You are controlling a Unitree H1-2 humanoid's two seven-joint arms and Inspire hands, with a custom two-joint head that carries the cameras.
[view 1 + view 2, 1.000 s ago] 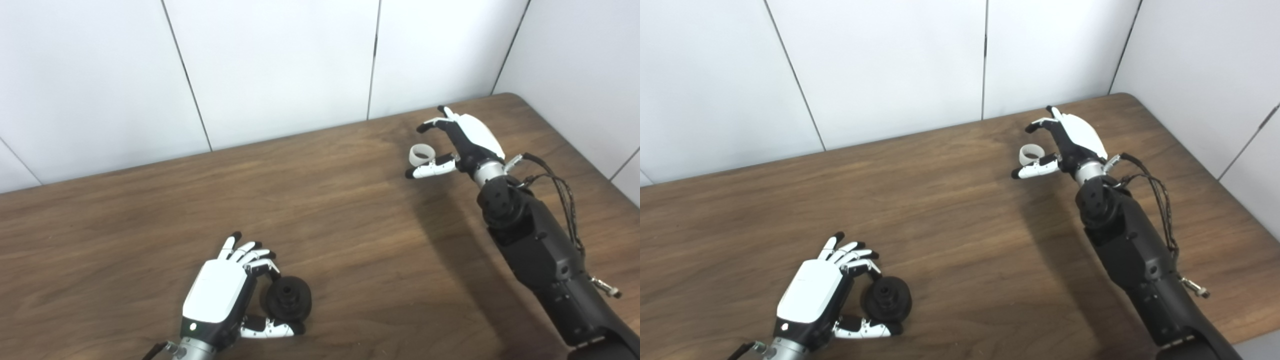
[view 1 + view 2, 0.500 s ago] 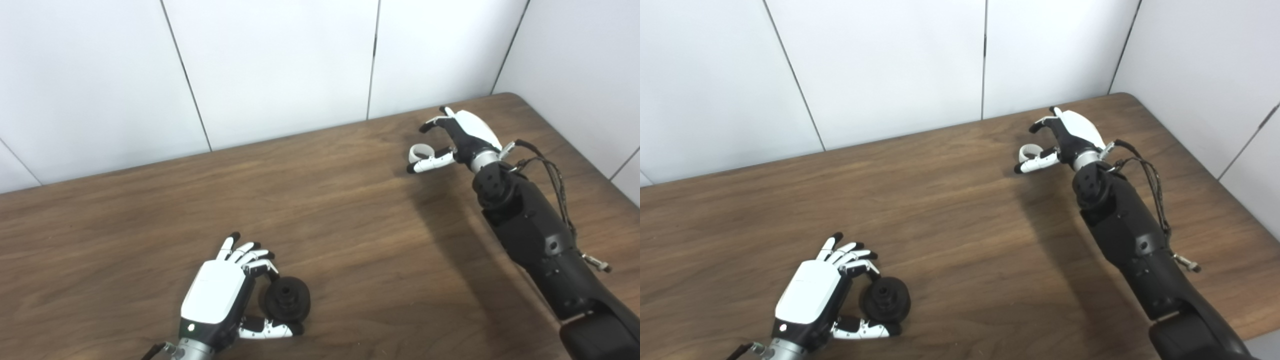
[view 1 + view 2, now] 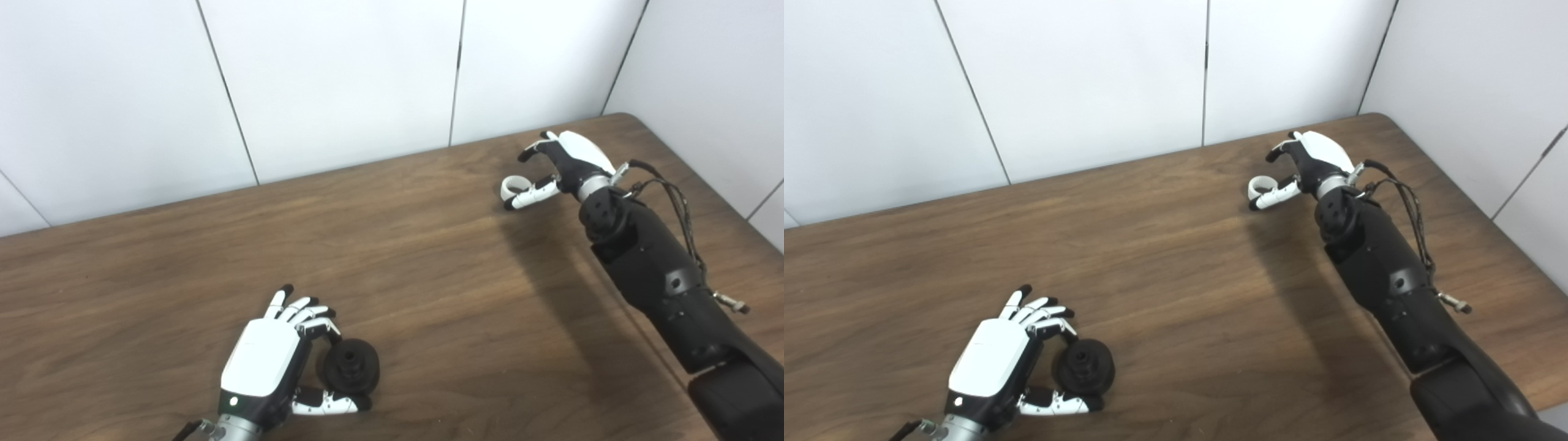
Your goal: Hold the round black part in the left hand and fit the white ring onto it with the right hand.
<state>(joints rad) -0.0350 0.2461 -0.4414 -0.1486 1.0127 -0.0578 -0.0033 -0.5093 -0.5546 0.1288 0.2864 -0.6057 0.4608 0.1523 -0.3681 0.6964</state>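
The round black part [image 3: 350, 365] lies on the wooden table [image 3: 429, 294] near the front edge. My left hand [image 3: 266, 361] rests beside it on its left, open, with the thumb in front of the part and a curled fingertip at its far side. The white ring [image 3: 513, 185] lies flat on the table at the far right. My right hand [image 3: 566, 160] is open around it: the thumb lies just along the ring's near side, the fingers arch above and behind it. The ring is not lifted.
White wall panels [image 3: 343, 79] stand right behind the table's far edge and along its right side. The table's rounded far right corner [image 3: 621, 117] is close to my right hand. My black right forearm [image 3: 661, 275] stretches across the table's right part.
My right hand has moved a little away from me and lower, bringing its thumb up against the ring; the forearm has stretched out. The left hand and black part have not moved.
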